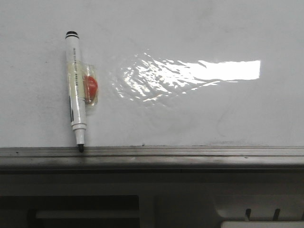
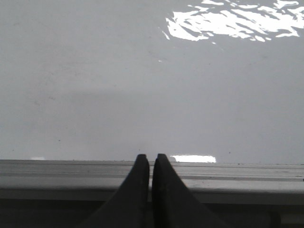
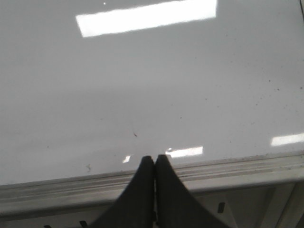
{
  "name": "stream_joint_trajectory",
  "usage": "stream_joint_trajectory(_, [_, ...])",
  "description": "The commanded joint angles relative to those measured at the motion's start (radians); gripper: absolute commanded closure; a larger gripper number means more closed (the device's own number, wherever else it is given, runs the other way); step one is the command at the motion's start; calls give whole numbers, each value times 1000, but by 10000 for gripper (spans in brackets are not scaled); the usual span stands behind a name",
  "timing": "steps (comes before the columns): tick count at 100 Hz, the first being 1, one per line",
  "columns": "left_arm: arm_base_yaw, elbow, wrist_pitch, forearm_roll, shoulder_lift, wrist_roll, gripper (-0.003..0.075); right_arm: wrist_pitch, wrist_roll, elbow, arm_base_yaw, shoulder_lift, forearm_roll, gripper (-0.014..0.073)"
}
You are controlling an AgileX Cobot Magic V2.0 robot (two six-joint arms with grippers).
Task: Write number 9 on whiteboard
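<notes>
1. Two grippers wait at the rail of the whiteboard, the left gripper and the right gripper each with jaws pressed together on nothing.
2. One marker lies on the board's left side, tip toward the rail, a taped red tab likely serving as a grasp handle.
3. No number 9 appears yet; the board is unmarked, so writing seems not to have begun.

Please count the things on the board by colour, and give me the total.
White: 1, the marker
Red: 1, the lump taped to the marker
Total: 2, both lying on the whiteboard; no 9 is drawn yet.
</notes>
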Motion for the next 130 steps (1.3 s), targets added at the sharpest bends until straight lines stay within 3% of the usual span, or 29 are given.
stream_joint_trajectory(1, [0,41,-53,0,-26,-5,740,-23,-7,25,-5,-14,6,663])
stream_joint_trajectory(111, [0,41,-64,31,-26,-5,740,-51,-7,25,-5,-14,8,663])
stream_joint_trajectory(130, [0,41,-128,29,-26,-5,740,-77,-7,25,-5,-14,8,663])
